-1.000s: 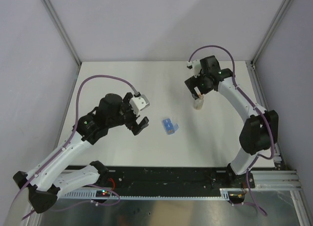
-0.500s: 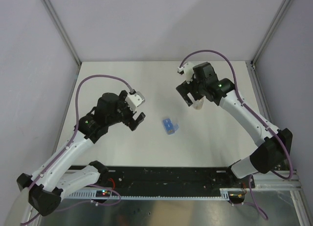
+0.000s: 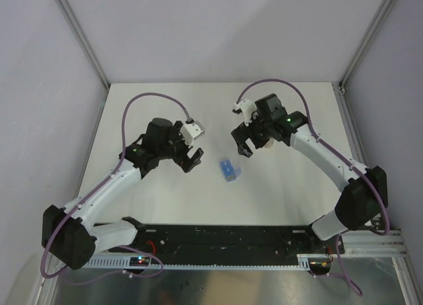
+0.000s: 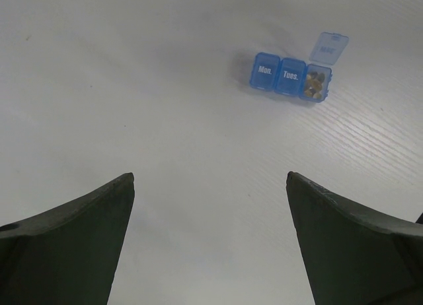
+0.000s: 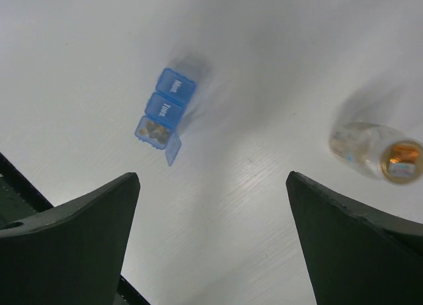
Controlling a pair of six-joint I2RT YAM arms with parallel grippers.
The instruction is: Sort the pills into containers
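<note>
The containers (image 3: 228, 168) are a blue strip of three compartments lying mid-table. In the left wrist view (image 4: 289, 76) the "Mon." and "Tues." lids are shut. The end compartment stands open, lid (image 4: 328, 47) flipped back, with the orange-brown pills (image 4: 315, 84) inside. The strip also shows in the right wrist view (image 5: 165, 110), pills (image 5: 156, 130) in the open end. My left gripper (image 3: 190, 156) (image 4: 210, 179) is open and empty, left of the strip. My right gripper (image 3: 242, 145) (image 5: 211, 176) is open and empty, just beyond and right of it.
A small clear vial (image 5: 377, 153) stands upright on the white table, orange showing at its mouth. In the top view it (image 3: 269, 143) sits right of my right gripper, partly hidden by the arm. Grey walls stand on three sides.
My right gripper has swung left and nearer, away from the vial and toward the blue strip. My left gripper has shifted slightly farther and right. The strip has not moved.
</note>
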